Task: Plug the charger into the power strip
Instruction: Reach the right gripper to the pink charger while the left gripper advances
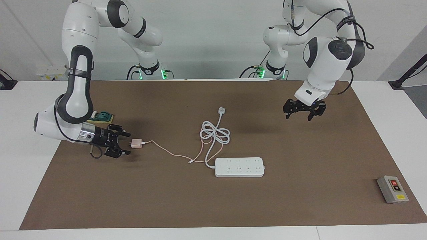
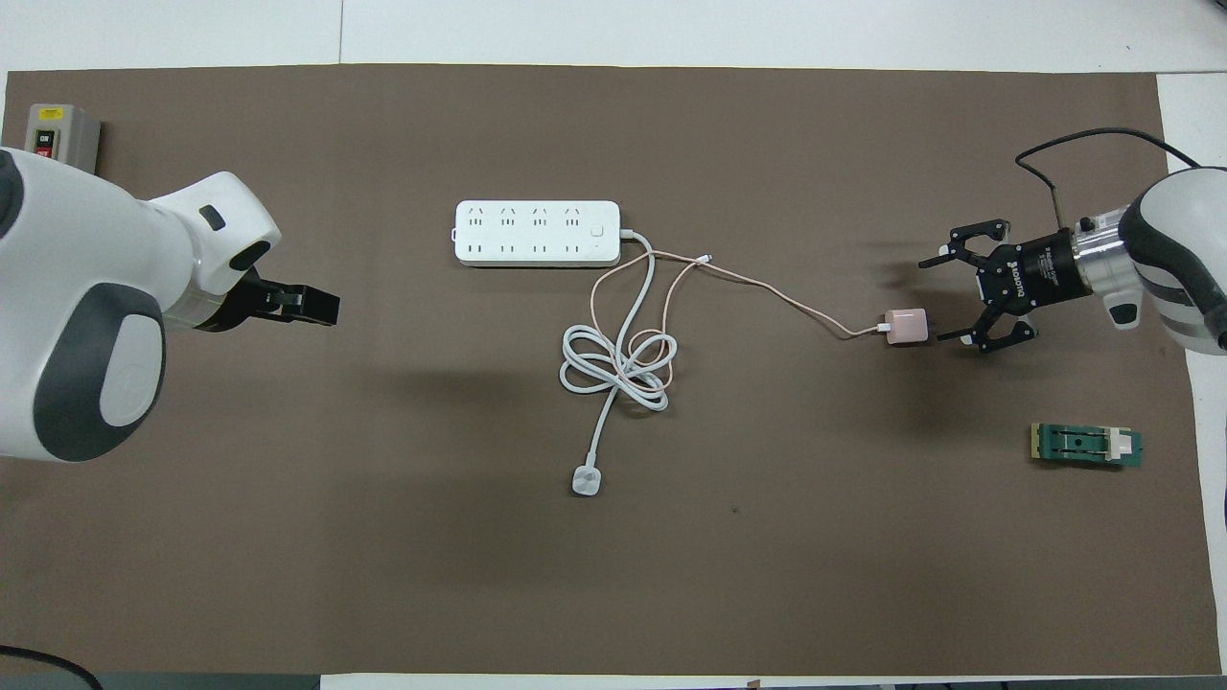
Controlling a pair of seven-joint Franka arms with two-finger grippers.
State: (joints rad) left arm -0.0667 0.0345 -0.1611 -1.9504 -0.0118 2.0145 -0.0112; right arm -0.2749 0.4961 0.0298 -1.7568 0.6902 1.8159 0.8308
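Reaching for the charger (image 1: 136, 143) is the step judged in hand: facing, the right hand (image 1: 124, 143) is spread wide beside its prongs, the left hand (image 1: 302, 115) wide above the counter (image 1: 300, 200). Overhead, the power strip (image 2: 537, 233) is seen well apart; closing on the body is needed next.
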